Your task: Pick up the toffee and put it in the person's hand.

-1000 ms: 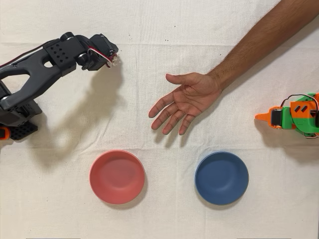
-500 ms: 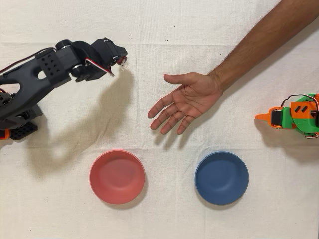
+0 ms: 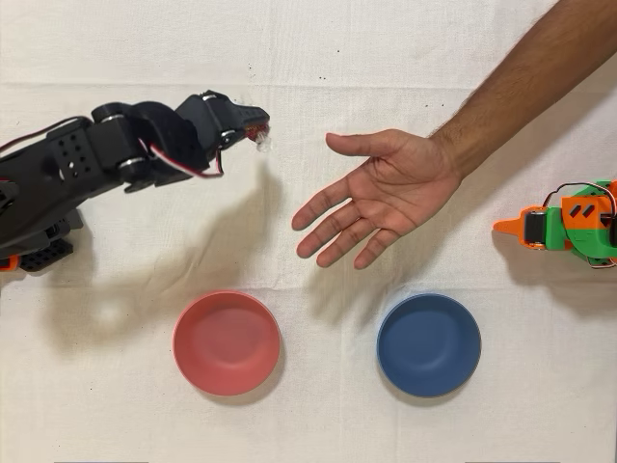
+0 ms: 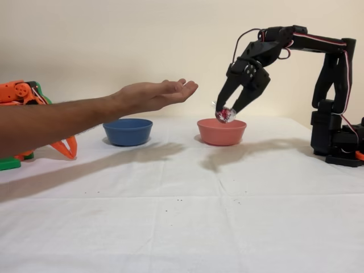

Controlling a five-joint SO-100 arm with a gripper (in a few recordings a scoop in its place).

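The tool [image 4: 228, 111] is matt black, like its arm, with thin red and white wires along it. The toffee [image 4: 225, 115] glints dark red with silvery clear ends. The person's hand [image 3: 381, 198] is brown, paler on the palm. The surface [image 3: 318, 405] wears a plain off-white cloth with tiny dark specks. One bowl [image 3: 227, 342] is coral red, the other bowl [image 3: 428, 344] deep blue. The idle arm [image 3: 569, 224] is orange and green.

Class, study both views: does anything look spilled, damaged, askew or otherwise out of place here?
Nothing stands out. The gripper holds the toffee in the air, short of the person's hand, which waits open, palm up. The red bowl and blue bowl sit upright on the white cloth, with nothing spilled.
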